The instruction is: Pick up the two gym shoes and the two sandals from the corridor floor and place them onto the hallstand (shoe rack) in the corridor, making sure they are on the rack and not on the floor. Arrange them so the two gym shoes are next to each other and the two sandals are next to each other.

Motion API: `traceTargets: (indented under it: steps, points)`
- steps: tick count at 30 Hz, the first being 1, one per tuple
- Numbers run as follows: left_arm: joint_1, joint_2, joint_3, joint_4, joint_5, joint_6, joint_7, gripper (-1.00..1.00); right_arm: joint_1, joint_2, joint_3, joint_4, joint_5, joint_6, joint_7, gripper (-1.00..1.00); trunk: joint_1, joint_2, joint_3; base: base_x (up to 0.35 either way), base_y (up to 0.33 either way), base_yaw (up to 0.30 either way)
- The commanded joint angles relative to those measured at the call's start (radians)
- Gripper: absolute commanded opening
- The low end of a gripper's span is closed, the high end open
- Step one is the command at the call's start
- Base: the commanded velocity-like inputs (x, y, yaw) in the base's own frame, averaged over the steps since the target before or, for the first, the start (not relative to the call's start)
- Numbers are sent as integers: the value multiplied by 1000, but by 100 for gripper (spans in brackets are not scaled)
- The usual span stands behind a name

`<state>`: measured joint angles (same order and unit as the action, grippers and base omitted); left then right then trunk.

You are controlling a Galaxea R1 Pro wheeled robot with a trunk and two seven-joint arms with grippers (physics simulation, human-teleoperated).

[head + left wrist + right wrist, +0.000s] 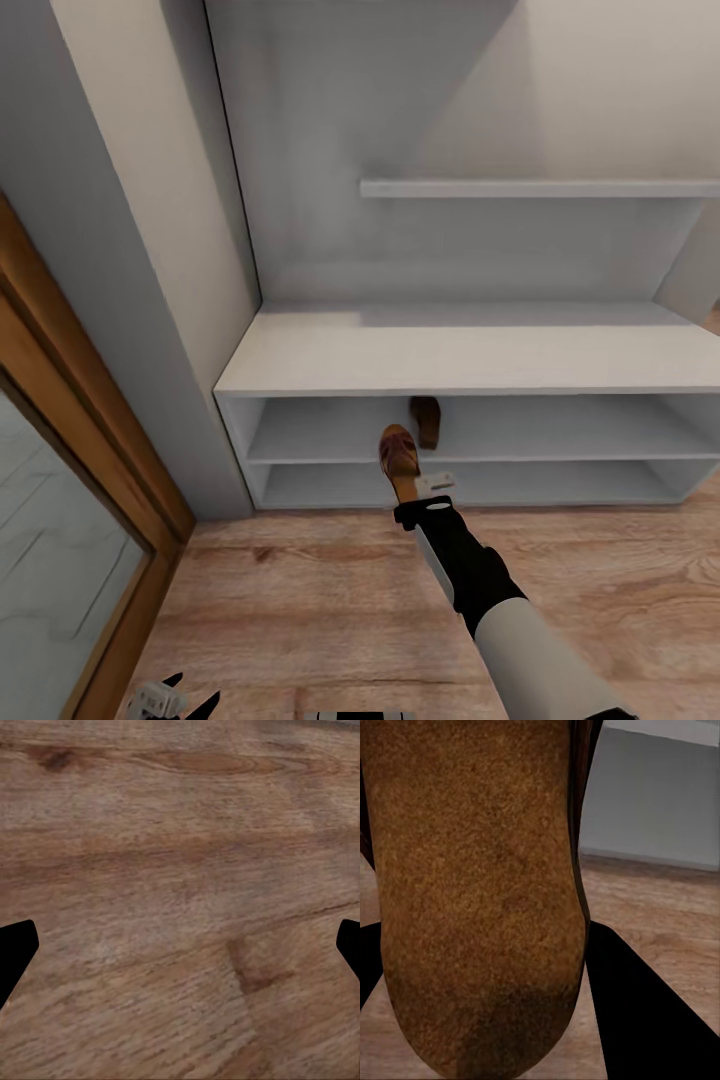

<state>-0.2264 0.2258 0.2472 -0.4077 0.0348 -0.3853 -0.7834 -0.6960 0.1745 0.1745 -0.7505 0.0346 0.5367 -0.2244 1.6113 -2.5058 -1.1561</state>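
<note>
Right arm [480, 590] stretched forward, fingers [637, 1020] clamped, left fingers [15, 952] spread wide, pointing down.

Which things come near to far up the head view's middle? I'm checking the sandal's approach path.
Right arm → right gripper → held sandal → second sandal on the hallstand's upper shoe shelf → bench top → wall shelf.

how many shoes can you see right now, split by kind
flat brown leather sandals: 2 (one in the right tool, one on the pale grey rack's upper shoe shelf)
white gym shoes: 0
total: 2
</note>
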Motion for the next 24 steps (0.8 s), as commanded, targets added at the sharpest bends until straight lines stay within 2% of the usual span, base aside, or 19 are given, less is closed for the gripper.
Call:
traceTargets:
  steps: [1, 5, 12, 18, 24]
  points:
    - [-1, 0, 4, 1, 4, 0, -7, 100, 0, 0, 2, -1, 1, 6, -4, -100, 0, 0, -1, 319, 0, 1]
    - [-1, 0, 4, 1, 4, 0, -7, 100, 0, 0, 2, -1, 1, 7, -4, -100, 0, 0, -1, 264, 0, 0]
    - [-1, 0, 4, 1, 4, 2, -7, 100, 0, 0, 2, -1, 1, 7, -4, -100, 0, 0, -1, 46, 0, 0]
    - [-1, 0, 4, 1, 4, 2, -7, 100, 0, 0, 2, -1, 1, 7, -4, -100, 0, 0, -1, 221, 0, 0]
    - [-1, 0, 4, 1, 4, 2, -7, 100, 0, 0, 1, -1, 2, 7, -4, -100, 0, 0, -1, 53, 0, 0]
